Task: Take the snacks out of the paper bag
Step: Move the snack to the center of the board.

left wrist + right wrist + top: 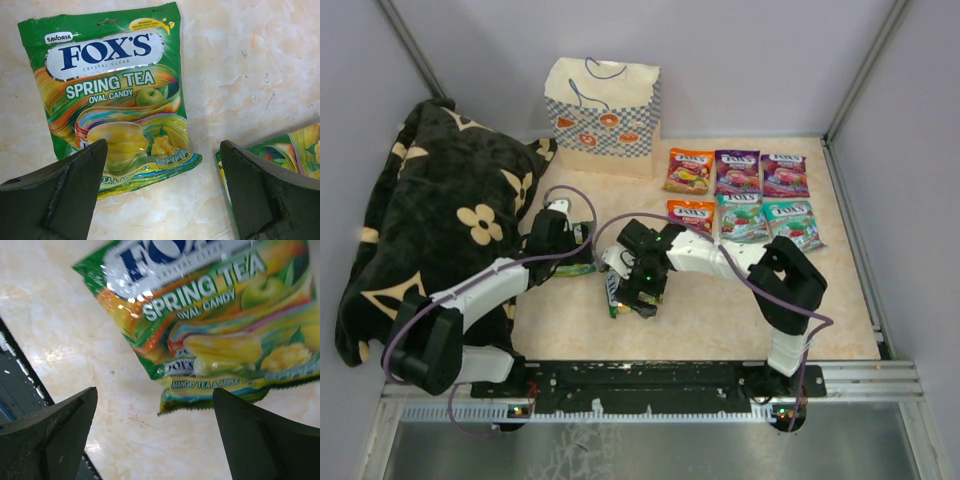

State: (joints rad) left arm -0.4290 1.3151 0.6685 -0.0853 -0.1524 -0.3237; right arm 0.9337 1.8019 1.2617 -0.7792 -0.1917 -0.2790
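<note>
Seen from above, a cream paper bag [605,115] with a blue checked band stands upright at the far edge of a pale marbled table [720,310], well apart from both arms. Whether anything is left inside it cannot be told. Six of the snacks [740,195] lie flat to the right of the bag in two tidy rows of three, orange, purple and teal. Their neat spacing suggests a deliberate laying-out area that keeps finished items out of the arms' way. A black floral blanket [450,210] is heaped along the left side. Nearer the arms, two more packets lie loose on the table. The left gripper [162,145] hangs low over a green Spring Tea packet [112,95], its two dark fingers spread wide and holding nothing; the packet's bottom edge lies between them. A second green packet [215,325] of the same kind lies beneath the right gripper [155,390], whose fingers are equally wide apart and empty, with the packet's lower corner between them. Both claws point down at flat, glossy packets, a posture that would suit either letting go or reaching to pinch an edge.
</note>
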